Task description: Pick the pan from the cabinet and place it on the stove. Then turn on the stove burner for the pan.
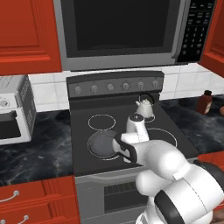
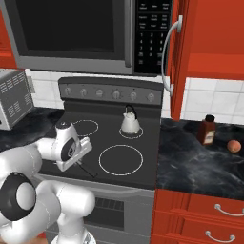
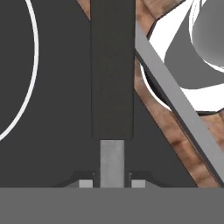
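While you look down over the arm, you see the pan (image 1: 102, 144) sitting flat on the front left ring of the stove (image 1: 175, 127), its dark round body inside the white outline. Its handle (image 3: 112, 70) runs back toward the stove's front edge, and in the hand view that black bar rises straight up from between the finger tips, with a grey shank below it. The gripper (image 3: 112, 183) is nearly closed, its fingers (image 3: 86, 183) on either side of that shank with a small gap at each, so it does not yet have hold of the pan by the handle.

From the right you see the gripper (image 2: 88, 157) low over the stove's front left corner, with the thin handle (image 2: 87, 170) poking out beneath the hand toward the front edge.

A white kettle (image 1: 145, 108) stands on the back right ring, well apart from the pan. The knobs (image 1: 110, 87) line the back panel, beneath the microwave (image 1: 127, 30). The cabinet (image 2: 209, 38) hangs to the right, one door (image 2: 175, 57) swung open edge-on beside the microwave. A brown bottle (image 2: 208, 129) and an orange fruit (image 2: 233, 146) sit on the right counter (image 2: 200, 162), and a toaster oven (image 1: 15, 109) sits on the left.
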You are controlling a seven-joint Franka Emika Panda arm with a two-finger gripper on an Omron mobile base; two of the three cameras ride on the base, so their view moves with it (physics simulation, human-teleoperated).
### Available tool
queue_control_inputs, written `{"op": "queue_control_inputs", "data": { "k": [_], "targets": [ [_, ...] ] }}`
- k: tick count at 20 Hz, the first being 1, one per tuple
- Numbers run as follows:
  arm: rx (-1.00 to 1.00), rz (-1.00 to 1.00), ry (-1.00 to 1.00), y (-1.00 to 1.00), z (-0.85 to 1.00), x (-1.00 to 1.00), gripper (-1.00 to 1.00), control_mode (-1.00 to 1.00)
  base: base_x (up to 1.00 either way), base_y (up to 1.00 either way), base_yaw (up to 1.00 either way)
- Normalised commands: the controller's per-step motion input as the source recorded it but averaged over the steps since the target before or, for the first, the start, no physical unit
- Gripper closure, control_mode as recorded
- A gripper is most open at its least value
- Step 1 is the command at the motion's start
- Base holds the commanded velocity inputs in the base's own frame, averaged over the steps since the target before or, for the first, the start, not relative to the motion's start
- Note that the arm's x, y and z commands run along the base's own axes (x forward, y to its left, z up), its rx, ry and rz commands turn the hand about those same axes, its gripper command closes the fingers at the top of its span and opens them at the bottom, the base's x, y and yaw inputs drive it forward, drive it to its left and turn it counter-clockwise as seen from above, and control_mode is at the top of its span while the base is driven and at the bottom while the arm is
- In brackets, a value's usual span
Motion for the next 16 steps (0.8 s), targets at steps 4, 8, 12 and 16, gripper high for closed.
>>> {"op": "queue_control_inputs", "data": {
  "k": [4, 8, 12, 16],
  "targets": [
    [0.00, 0.00, 0.00, 0.00, -0.14, 0.00, 1.00, -1.00, 0.00, 0.00, 0.00],
    [0.00, 0.00, 0.01, 0.00, -0.23, 0.01, 1.00, -1.00, 0.00, 0.00, 0.00],
    [0.00, 0.00, 0.00, -0.08, -0.19, 0.00, -1.00, -1.00, 0.00, 0.00, 0.00],
    [0.00, 0.00, 0.00, -0.04, -0.05, 0.00, -1.00, -1.00, 0.00, 0.00, 0.00]
  ]
}}
